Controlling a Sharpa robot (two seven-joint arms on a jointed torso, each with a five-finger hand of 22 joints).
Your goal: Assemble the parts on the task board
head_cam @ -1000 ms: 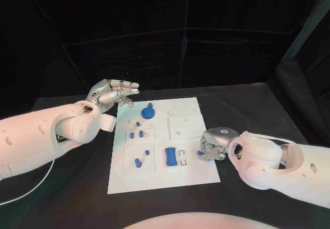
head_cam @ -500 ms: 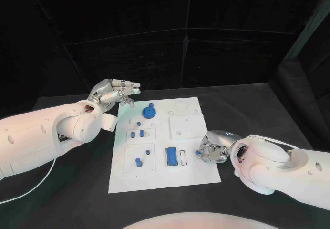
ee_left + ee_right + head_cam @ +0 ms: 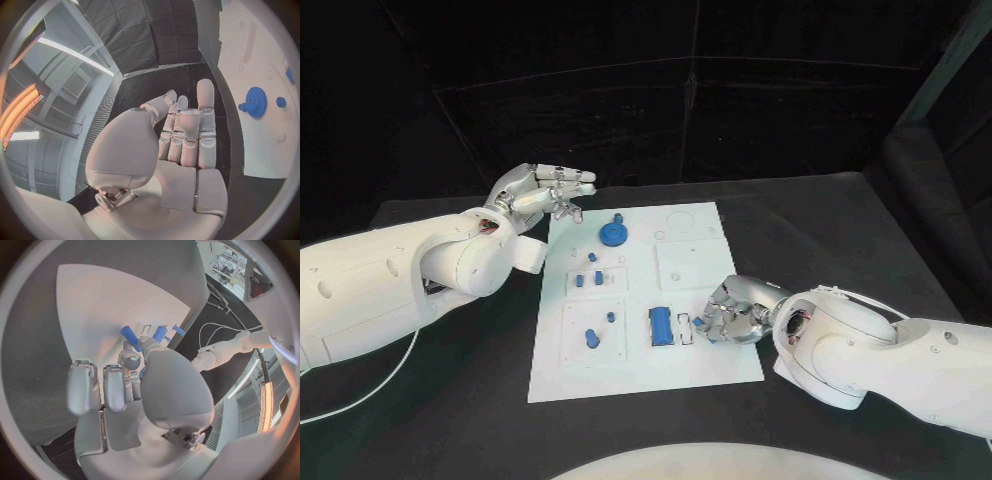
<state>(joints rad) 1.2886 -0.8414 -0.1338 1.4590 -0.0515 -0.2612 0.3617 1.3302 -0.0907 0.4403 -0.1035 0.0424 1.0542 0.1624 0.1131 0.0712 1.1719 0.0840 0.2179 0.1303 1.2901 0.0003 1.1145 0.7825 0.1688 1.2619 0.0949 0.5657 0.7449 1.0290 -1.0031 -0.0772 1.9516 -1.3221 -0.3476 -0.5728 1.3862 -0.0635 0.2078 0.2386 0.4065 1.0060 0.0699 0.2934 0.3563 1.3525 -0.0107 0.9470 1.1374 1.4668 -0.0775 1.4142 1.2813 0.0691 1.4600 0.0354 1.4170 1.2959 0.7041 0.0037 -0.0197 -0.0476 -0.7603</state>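
Observation:
The white task board (image 3: 639, 375) lies in the middle of the table. On it sit a blue gear (image 3: 612, 235), a blue block (image 3: 658, 326) and several small blue parts around (image 3: 590, 341). My right hand (image 3: 733, 315) hangs low over the board's right edge, just right of the block. It pinches a small blue part (image 3: 697, 322) between thumb and fingers. In the right wrist view the right hand (image 3: 134, 385) is over the board (image 3: 106, 305), with the block (image 3: 130, 338) beyond its fingertips. My left hand (image 3: 545, 190) is raised by the board's far left corner, fingers straight, holding nothing. The gear (image 3: 255, 102) lies past it.
A narrow white slot (image 3: 682, 325) lies between the blue block and my right hand. Black table surrounds the board, with free room on both sides. Dark curtains close off the back.
My right hand has moved left from the board's right edge toward the blue block, carrying the small blue part. The left hand has stayed put.

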